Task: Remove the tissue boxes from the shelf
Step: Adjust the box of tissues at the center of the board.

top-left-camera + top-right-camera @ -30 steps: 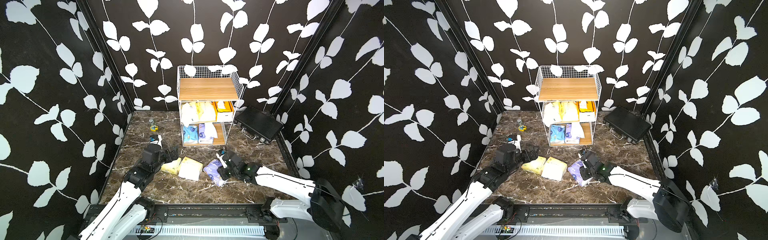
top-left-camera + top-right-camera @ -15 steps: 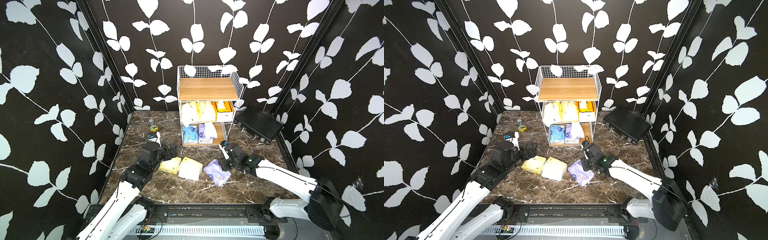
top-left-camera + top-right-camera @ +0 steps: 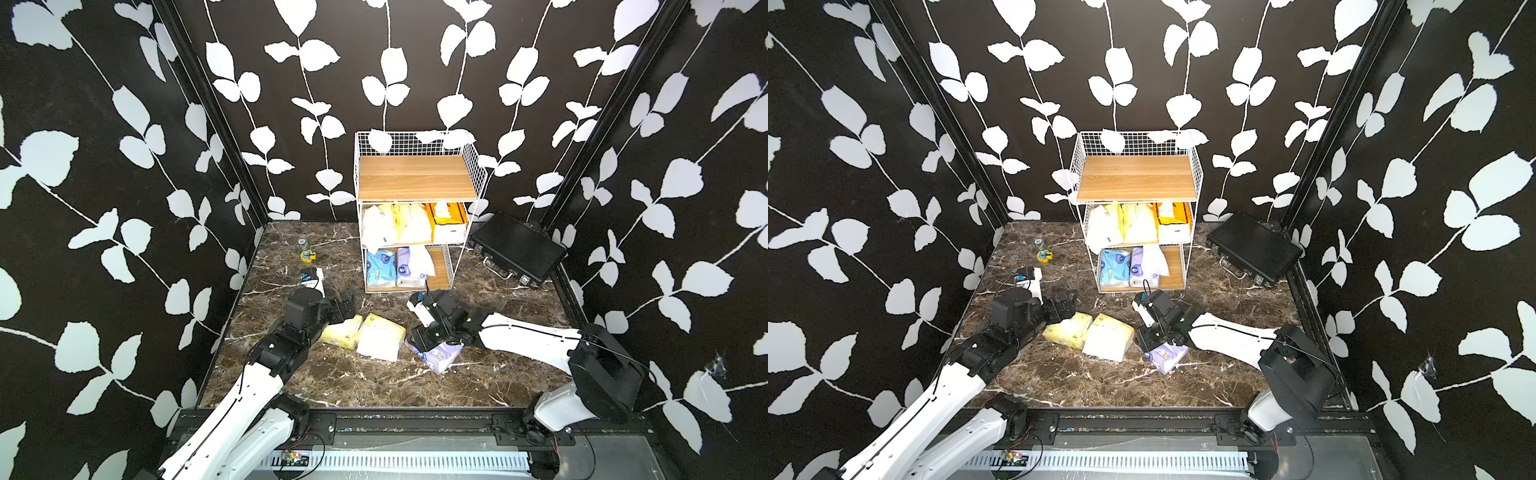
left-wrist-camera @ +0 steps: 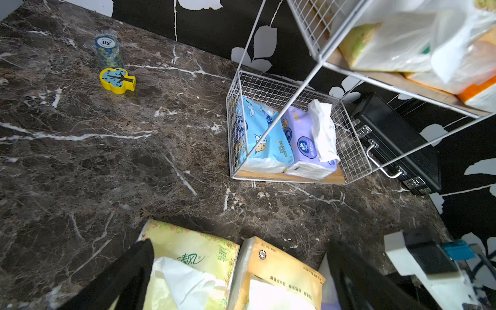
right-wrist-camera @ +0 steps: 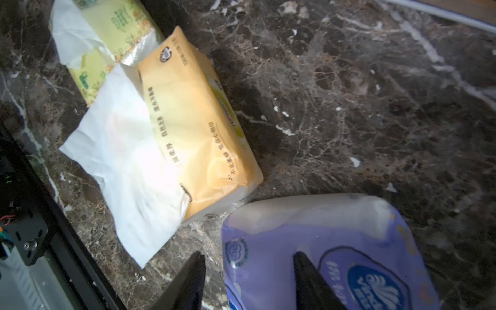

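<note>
Left jaws gape wide over the crinkled yellow pack (image 3: 340,332); right jaws sit half-parted above the glossy lavender pack (image 3: 441,358) on the veined marble counter (image 3: 374,384).

Black case (image 3: 517,249), yellow tree block, perhaps poker chips (image 4: 107,49)

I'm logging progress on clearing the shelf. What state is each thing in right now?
Left gripper: open, by the green pack.
Right gripper: open, over the loose purple pack.
Green pack: lying on the table.
Yellow pack: on the table, beside the green one.
Shelf: top bare, lower two tiers stocked.
Orange box: on the middle tier.
Blue pack: on the bottom tier.
Black case: shut.
</note>
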Available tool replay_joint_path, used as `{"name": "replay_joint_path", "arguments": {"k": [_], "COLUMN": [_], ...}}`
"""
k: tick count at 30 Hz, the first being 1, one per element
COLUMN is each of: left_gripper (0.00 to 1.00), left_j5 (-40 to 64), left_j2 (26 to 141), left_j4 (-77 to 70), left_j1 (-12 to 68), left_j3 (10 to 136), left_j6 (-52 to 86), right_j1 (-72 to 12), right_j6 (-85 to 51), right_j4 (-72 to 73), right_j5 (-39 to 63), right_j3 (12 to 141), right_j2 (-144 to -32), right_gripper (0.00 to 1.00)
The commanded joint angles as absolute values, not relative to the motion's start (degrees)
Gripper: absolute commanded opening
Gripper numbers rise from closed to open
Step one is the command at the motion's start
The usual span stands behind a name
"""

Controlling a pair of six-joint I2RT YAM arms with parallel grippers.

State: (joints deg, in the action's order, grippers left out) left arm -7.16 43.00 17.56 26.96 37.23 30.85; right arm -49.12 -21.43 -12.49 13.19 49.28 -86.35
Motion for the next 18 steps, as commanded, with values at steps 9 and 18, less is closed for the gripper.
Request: {"name": "replay_joint_path", "arguments": {"k": [9, 18], "left_gripper": [0.99, 0.99], "left_j5": [-7.80, -6.69], "left_j2": [43.21, 41.49], "left_j4": [17.08, 13.82], "left_j1": [27.25, 27.25], "left_j3": [38.19, 40.00], "left_j6": [30.40, 29.21], "right_j1": [-49.26, -49.24], "right_j6": [-17.09, -16.87], "right_j4": [-13.08, -12.72], "right_j5": [17.50, 13.71], "right_j3": [42.98, 44.16], "right_j2": [-76.28, -62.51], "right_gripper": [0.46, 0.53]}}
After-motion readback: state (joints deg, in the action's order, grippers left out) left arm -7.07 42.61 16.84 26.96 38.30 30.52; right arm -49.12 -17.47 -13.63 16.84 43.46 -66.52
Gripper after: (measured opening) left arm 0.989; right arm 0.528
